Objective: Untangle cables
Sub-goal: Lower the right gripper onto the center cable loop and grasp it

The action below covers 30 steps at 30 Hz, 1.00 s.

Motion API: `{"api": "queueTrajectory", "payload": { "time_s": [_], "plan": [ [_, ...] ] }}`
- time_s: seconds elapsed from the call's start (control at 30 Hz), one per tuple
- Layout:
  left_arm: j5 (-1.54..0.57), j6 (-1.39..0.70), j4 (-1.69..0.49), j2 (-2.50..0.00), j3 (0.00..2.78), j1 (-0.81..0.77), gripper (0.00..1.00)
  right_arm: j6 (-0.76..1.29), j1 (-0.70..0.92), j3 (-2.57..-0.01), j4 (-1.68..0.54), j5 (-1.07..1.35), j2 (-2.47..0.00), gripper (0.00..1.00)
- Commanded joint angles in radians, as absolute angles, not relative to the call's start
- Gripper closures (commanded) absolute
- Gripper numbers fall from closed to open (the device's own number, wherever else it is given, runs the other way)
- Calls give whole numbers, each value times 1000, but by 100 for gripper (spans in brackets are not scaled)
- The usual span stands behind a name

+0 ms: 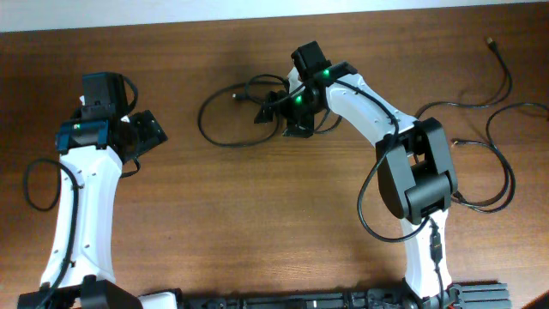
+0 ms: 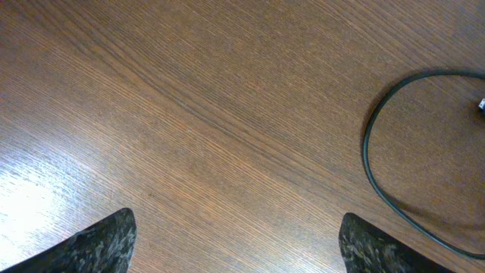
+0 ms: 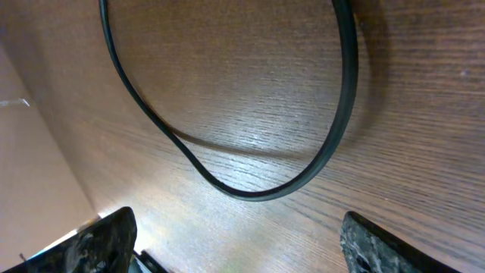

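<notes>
- Two arms reach over a brown wooden table (image 1: 223,223), one on each side of the overhead view.
- Several thin black cables (image 1: 202,129) lie in a loose tangle near the middle of the table's far half. One wide loop spreads out on its left side.
- More black cord lies well apart at the right edge, curling in open loops, with a small plug (image 1: 491,40) at its far tip.
- The right gripper (image 1: 283,118) sits right at the central tangle, at its right-hand end.
- In the right wrist view its jaws are spread wide. The two mottled fingertips (image 3: 102,243) sit at the lower corners with nothing pinched between them.
- Ahead of those tips a cable loop (image 3: 250,193) arches up off the wood, its rounded end nearest the fingers.
- The left gripper (image 1: 141,133) is well to the left of the tangle, over bare wood.
- Its jaws are likewise spread, both fingertips (image 2: 98,243) far apart and holding nothing.
- At the right of the left wrist view a curve of cable (image 2: 365,152) rests on the table, and a small connector (image 2: 482,106) pokes in at the frame's edge.
</notes>
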<state>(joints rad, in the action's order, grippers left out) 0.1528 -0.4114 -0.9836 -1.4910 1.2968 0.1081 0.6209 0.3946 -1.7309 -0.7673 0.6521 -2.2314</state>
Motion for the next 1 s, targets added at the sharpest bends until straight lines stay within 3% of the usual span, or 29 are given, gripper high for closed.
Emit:
{"api": "queueTrajectory", "payload": {
  "time_s": [0.0, 0.27, 0.47, 0.67, 0.97],
  "plan": [
    [142, -414, -983, -1494, 1296, 112, 14, 638, 399, -1692, -742, 676, -2251, 15],
    [142, -414, -983, -1494, 1296, 112, 14, 690, 400, -1661, -685, 669, -2287, 27],
    [142, -414, -983, -1494, 1296, 112, 14, 729, 401, -1625, -616, 630, -2287, 43],
    [142, -415, -983, -1494, 1296, 112, 14, 743, 432, -1613, -604, 533, -2287, 48],
    [127, -414, -984, -1494, 1296, 112, 14, 825, 506, -1613, -484, 458, -2287, 65]
  ]
}}
